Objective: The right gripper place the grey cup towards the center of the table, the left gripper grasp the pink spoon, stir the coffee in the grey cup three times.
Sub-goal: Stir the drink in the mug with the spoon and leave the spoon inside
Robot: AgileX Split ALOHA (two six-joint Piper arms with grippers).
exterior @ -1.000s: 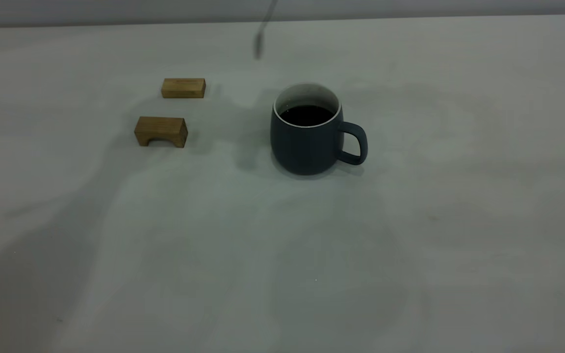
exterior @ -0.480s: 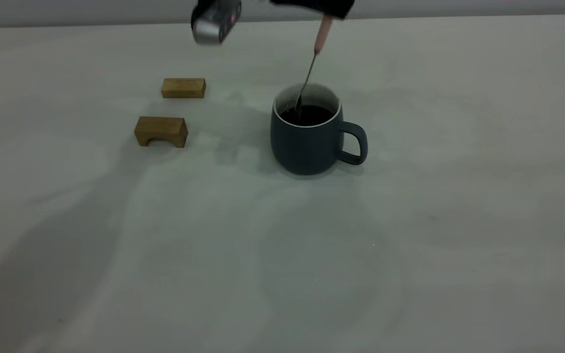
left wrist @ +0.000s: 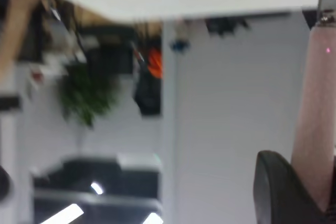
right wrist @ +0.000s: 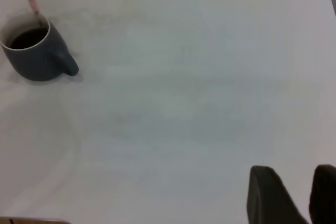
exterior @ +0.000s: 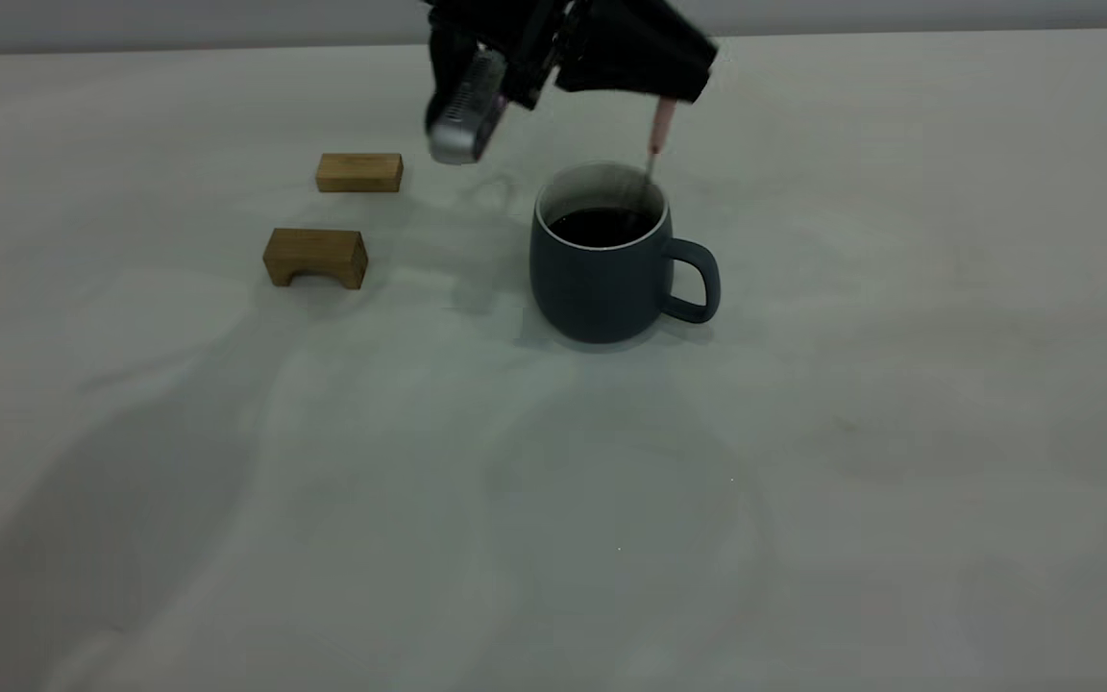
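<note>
The grey cup [exterior: 602, 279] stands near the middle of the table [exterior: 803, 432], its handle to the right and dark coffee [exterior: 602, 226] inside. My left gripper [exterior: 674, 91] hangs above the cup's far right rim, shut on the pink spoon [exterior: 661, 125]. The spoon points down, and its metal neck dips inside the cup; its bowl is hidden. In the left wrist view the pink handle [left wrist: 315, 119] lies against one black finger [left wrist: 278, 187]. My right gripper [right wrist: 310, 192] is far from the cup [right wrist: 34, 56], nearly shut over bare table, and is outside the exterior view.
Two tan wooden blocks lie left of the cup: a flat one [exterior: 359, 173] farther back and an arched one [exterior: 315, 257] nearer. The left arm's silver camera module [exterior: 462, 106] hangs between the blocks and the cup.
The left gripper has come down into view with the spoon. The spoon moved from behind the cup's left into the cup, then across to its right side.
</note>
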